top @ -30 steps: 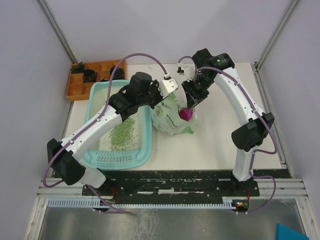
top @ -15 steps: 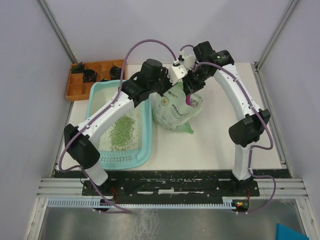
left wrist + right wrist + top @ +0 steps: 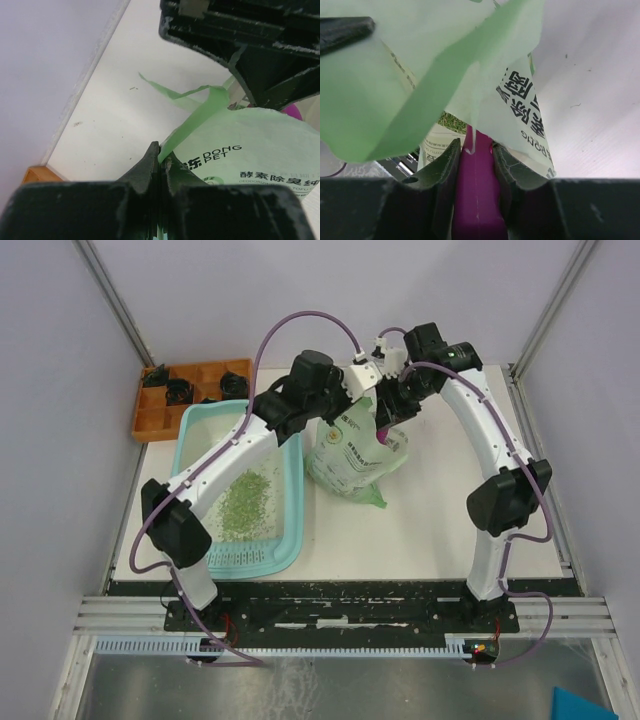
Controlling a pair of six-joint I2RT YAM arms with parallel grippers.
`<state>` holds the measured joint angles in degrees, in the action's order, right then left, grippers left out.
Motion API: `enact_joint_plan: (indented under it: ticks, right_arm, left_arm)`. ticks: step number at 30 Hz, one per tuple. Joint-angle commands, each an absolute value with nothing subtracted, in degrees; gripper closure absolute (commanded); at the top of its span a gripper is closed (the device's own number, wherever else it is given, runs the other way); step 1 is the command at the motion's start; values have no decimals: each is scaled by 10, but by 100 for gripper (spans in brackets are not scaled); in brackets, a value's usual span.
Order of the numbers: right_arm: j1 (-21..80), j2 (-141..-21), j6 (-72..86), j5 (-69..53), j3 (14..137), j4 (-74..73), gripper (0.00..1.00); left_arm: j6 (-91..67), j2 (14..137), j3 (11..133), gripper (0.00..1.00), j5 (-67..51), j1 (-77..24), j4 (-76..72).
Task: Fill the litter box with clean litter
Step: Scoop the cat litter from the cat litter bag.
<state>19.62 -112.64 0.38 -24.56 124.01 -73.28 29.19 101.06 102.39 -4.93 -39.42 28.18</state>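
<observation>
On the bench (image 3: 420, 530), the litter box (image 3: 240, 557) sat near-left with 1 patch of litter (image 3: 243, 502) inside. Just right of it stood the bag (image 3: 352, 455). The left fingers (image 3: 159, 155) pinched the bag's top edge. The right fingers (image 3: 474, 152) clamped the scoop (image 3: 476, 200) at the bag's mouth. An orange tray (image 3: 165, 418) lay far left.

Lab-type robot test cell: plain pale lilac panel walls (image 3: 330, 300), grey aluminium frame rails (image 3: 570, 615), white flat surface (image 3: 430, 530), black bolted base plate (image 3: 340, 598).
</observation>
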Motion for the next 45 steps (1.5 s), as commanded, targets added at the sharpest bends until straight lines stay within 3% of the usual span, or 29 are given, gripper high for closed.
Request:
enact_joint_plan:
  ticks: [1, 4, 19, 28, 39, 45]
  right_arm:
    - [157, -1122, 5, -239, 1229, -750, 98]
    - [135, -1128, -3, -267, 1253, -792, 98]
    - [130, -1031, -129, -316, 1139, -917, 98]
    - [127, -1009, -58, -263, 1091, -806, 98]
    - [126, -1074, -2, -242, 1217, -761, 98]
    - [130, -1091, 11, -285, 1208, -758, 98]
  left_arm:
    - [272, 1006, 1100, 97, -59, -399, 151]
    - [272, 1022, 1126, 97, -61, -400, 159]
    - [269, 1009, 1098, 97, -49, -403, 150]
    - [266, 995, 1082, 97, -63, -403, 148]
    - [276, 957, 1041, 97, -55, -402, 157]
    - [276, 942, 1026, 97, -51, -403, 158]
